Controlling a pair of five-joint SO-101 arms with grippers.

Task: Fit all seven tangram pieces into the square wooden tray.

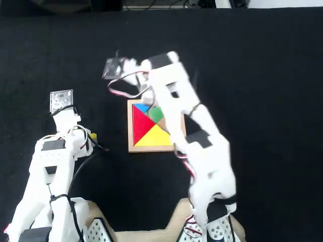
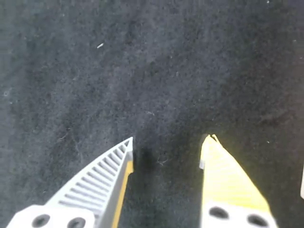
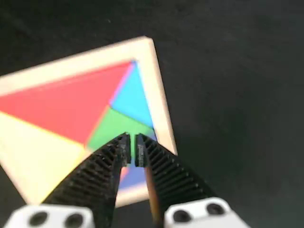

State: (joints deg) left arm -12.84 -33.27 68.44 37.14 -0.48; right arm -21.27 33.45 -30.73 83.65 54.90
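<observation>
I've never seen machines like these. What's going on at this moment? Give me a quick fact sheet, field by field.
surface: black cloth
tray: square wooden tray, mid-table
pieces seen in tray: red triangle, yellow triangle, blue piece, green piece, lying edge to edge
right hand: fingers almost together, holding nothing, just over the green piece
left hand: open, over bare cloth, away from the tray
hidden: right arm covers part of the tray from above, so a full piece count can't be told
</observation>
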